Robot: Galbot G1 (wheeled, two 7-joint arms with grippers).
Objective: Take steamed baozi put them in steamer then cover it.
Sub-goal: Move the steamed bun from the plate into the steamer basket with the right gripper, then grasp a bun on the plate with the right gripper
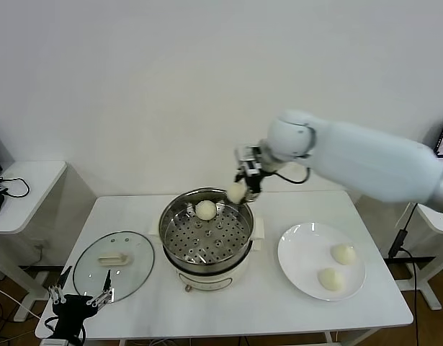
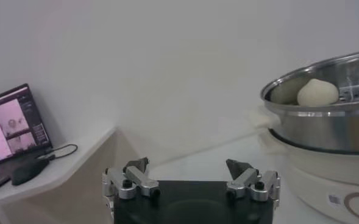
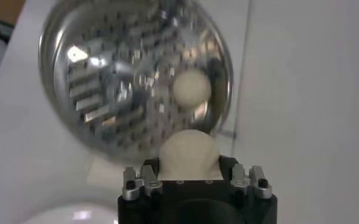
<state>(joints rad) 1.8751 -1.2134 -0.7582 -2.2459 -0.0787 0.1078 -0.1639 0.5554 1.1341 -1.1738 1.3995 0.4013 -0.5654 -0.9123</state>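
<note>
Your right claw [image 1: 240, 189] grips a baozi [image 1: 236, 192] over the steamer [image 1: 179, 245], seemingly near its far rim; lower, then release. Left claw [image 1: 81, 297] idle, open, counter's front-left corner.

Head high; wrists share steamer [image 1: 207, 234]

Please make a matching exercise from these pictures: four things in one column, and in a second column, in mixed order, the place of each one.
1. glass lid
2. right end effector
3. white plate
4. left end effector

a. holds a baozi above the steamer's far rim
b. carries two baozi
c. open, at the table's front left corner
d. lies flat, left of the steamer

Pairs: 1-d, 2-a, 3-b, 4-c
</note>
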